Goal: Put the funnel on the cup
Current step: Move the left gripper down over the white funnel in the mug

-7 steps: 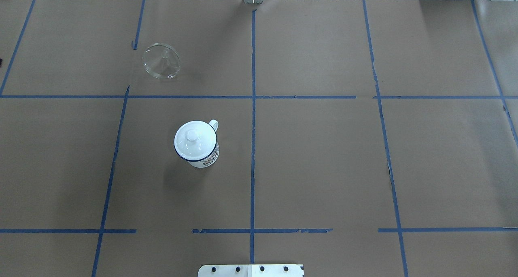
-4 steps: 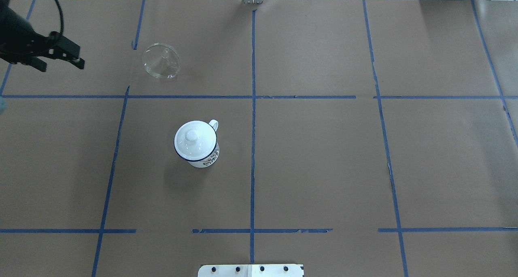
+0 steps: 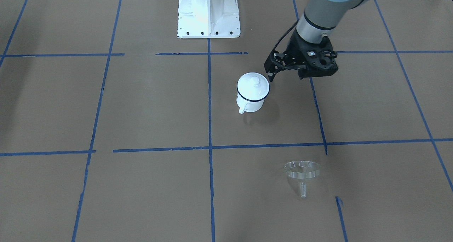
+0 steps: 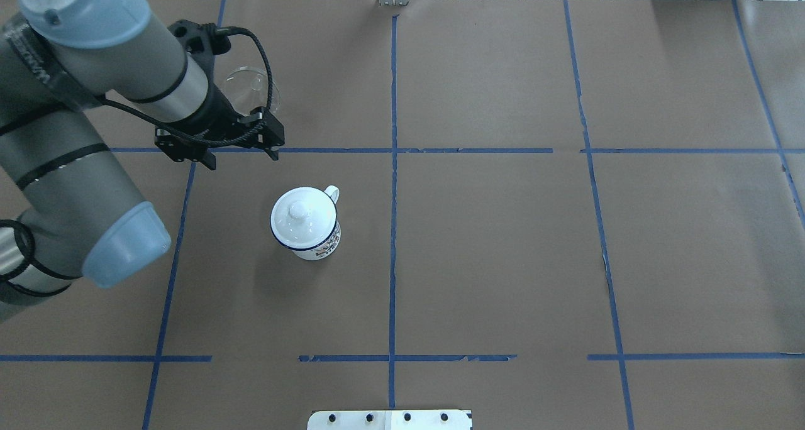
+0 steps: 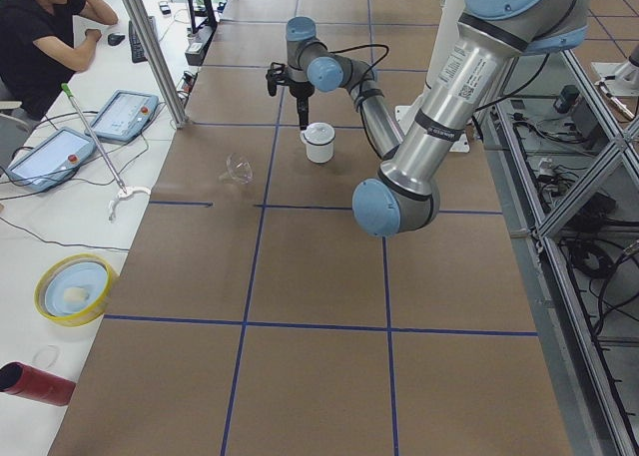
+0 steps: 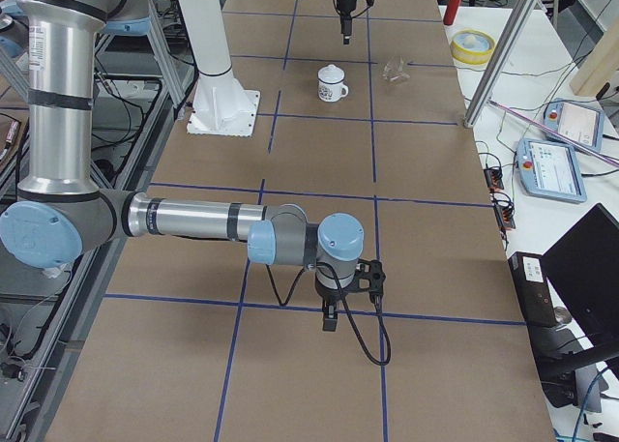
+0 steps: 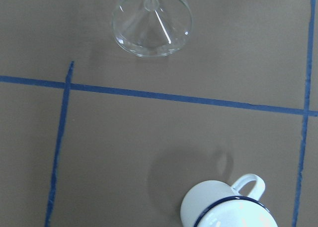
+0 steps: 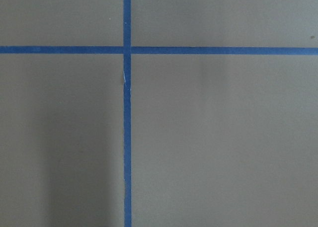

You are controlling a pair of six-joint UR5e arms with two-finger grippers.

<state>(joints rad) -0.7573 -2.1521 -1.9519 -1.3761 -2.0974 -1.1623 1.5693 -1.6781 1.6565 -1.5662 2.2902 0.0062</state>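
The clear funnel (image 3: 302, 171) lies tilted on the brown paper, spout toward the operators' side; it also shows in the left wrist view (image 7: 151, 23) and, partly behind my arm, in the overhead view (image 4: 251, 84). The white cup (image 4: 308, 235) with a dark blue rim stands upright, handle at the back right, and a white domed lid (image 4: 295, 216) sits on it. My left gripper (image 4: 242, 155) is open and empty, hovering between funnel and cup (image 3: 252, 97). My right gripper (image 6: 329, 318) shows only in the exterior right view, far from both; it is open and empty.
The white robot base plate (image 3: 208, 12) is at the table's near edge. Blue tape lines (image 4: 393, 166) cross the brown paper. A yellow bowl (image 5: 75, 286), a red can (image 5: 35, 381), two tablets (image 5: 122, 112) and a seated operator (image 5: 40, 27) are off the far side.
My left arm has come in from the left and moved right; its open gripper now hangs between the funnel and the cup. Funnel, cup and lid have not moved.
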